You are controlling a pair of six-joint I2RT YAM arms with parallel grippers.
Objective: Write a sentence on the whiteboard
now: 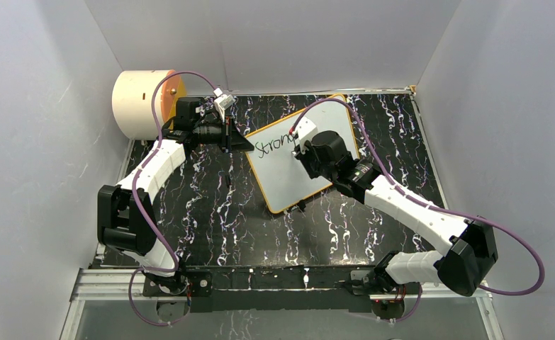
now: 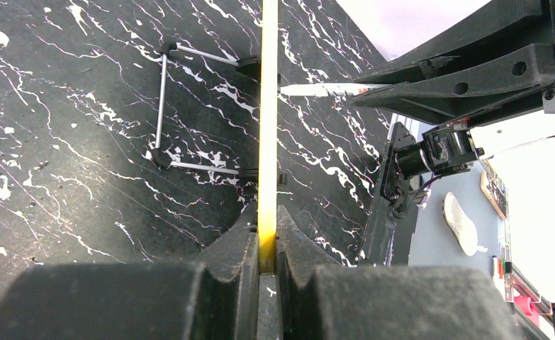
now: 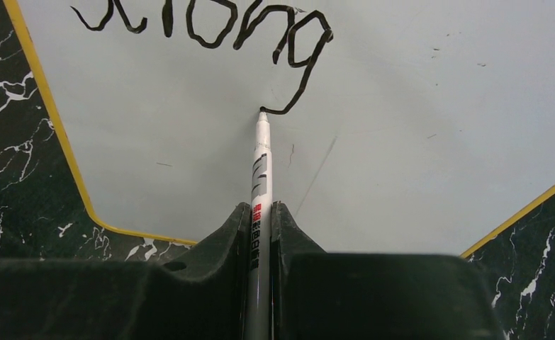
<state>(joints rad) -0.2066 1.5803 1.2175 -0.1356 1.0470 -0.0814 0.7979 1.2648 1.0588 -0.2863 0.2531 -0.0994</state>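
Whiteboard sits on black white-veined tabletop between pale walls

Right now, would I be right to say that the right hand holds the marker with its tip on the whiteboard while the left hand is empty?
Not quite: the left hand is not empty; the left wrist view shows it shut on the yellow edge of the whiteboard. The rest stands: the right hand holds the marker with its tip on the whiteboard.
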